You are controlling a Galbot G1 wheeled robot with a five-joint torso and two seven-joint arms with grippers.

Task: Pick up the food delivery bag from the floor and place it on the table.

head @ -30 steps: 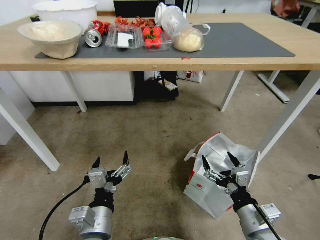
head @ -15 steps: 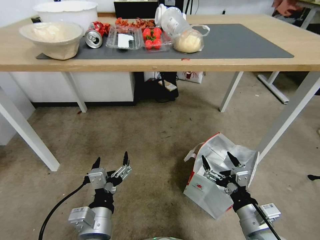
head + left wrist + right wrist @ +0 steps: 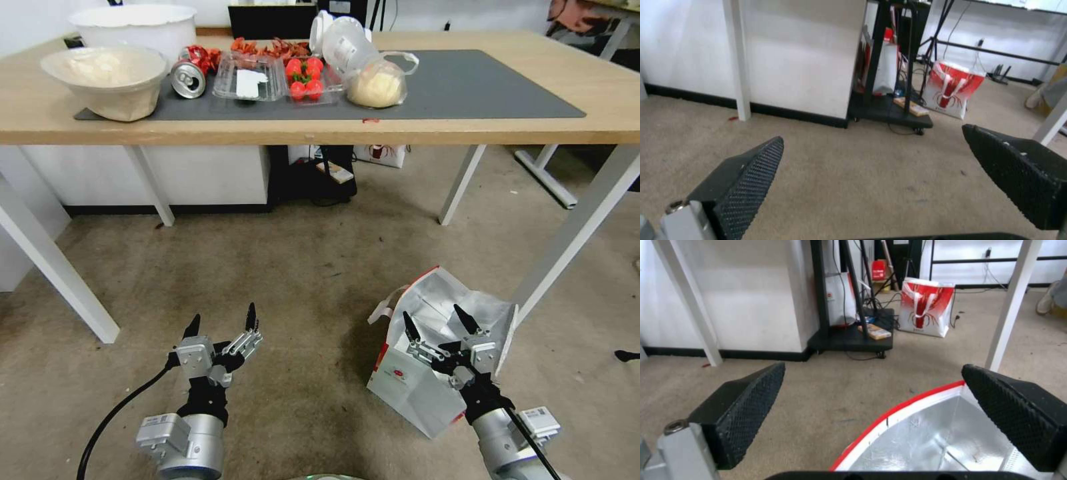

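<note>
Head view showed the floor [image 3: 300, 280], worn brownish carpet, spread wide beneath the worktop [image 3: 467, 127], whose light-wood top stood beyond and above everything else. The worktop's grey mat [image 3: 480, 83] lay bare on the half nearest the bag, while bowls and food trays crowded its other half. The food delivery bag [image 3: 413, 383] sat on the floor just beside the worktop's near white leg [image 3: 573, 233], mouth open and tipped, foil lining showing, its white strap [image 3: 387, 308] drooping off the rim on the side away from that leg.

The right gripper [image 3: 437, 325] hovered over the bag's mouth, jaws spread wide and holding nothing; from the right wrist view the red-trimmed rim [image 3: 902, 410] ran between them. The left gripper [image 3: 221, 322] hung over bare floor well apart from the bag, jaws equally wide and empty.

My judgement: the grasp had not yet been made. It would go best by closing on the rim or strap, not the thin foil wall, which would likely crumple. The leg stood close to the bag, so a lift should rise clear of the worktop's front edge [image 3: 320, 135] before swinging over the bare mat.
</note>
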